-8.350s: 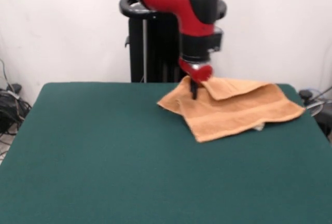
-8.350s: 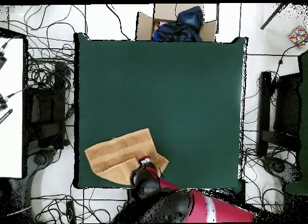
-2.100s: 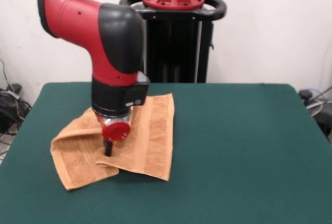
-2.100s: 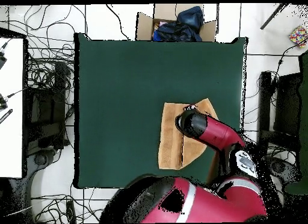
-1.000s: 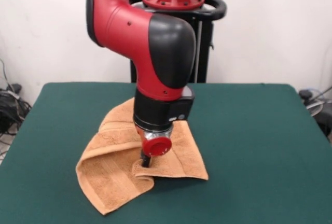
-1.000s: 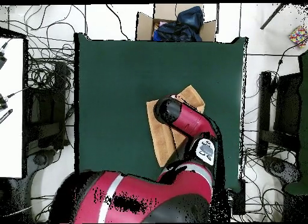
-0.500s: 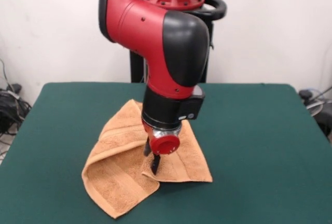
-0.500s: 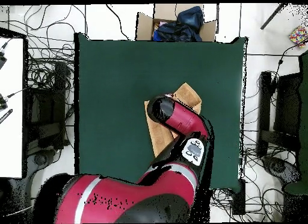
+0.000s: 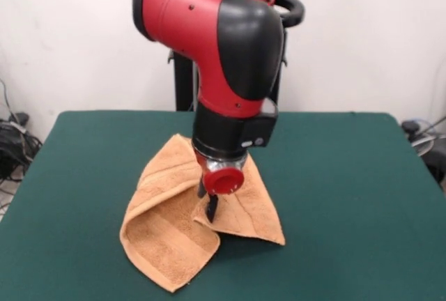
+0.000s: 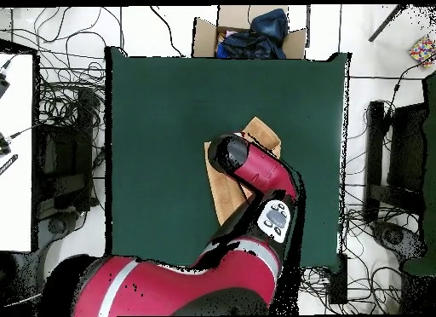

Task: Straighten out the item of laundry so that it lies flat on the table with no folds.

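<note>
The item of laundry [image 9: 171, 235] is an orange-tan towel lying crumpled near the middle of the green table [image 9: 348, 196]. One corner is folded over and a flap is raised in a tent shape. My gripper [image 9: 209, 212] points down over the towel's middle, shut on a pinched edge of the cloth that it holds slightly off the table. In the overhead view the red arm [image 10: 247, 164] covers the gripper. Only the towel's edges [image 10: 221, 198] show beside the arm on the table [image 10: 162, 118].
A cardboard box [image 10: 204, 37] holding dark clothes stands just beyond the table's top edge in the overhead view. Cables and black stands [image 10: 64, 152] surround the table on both sides.
Over the last second the gripper has shifted slightly right in the front view and risen a little, pulling the pinched towel edge up with it. The loose folded corner has dragged along.
</note>
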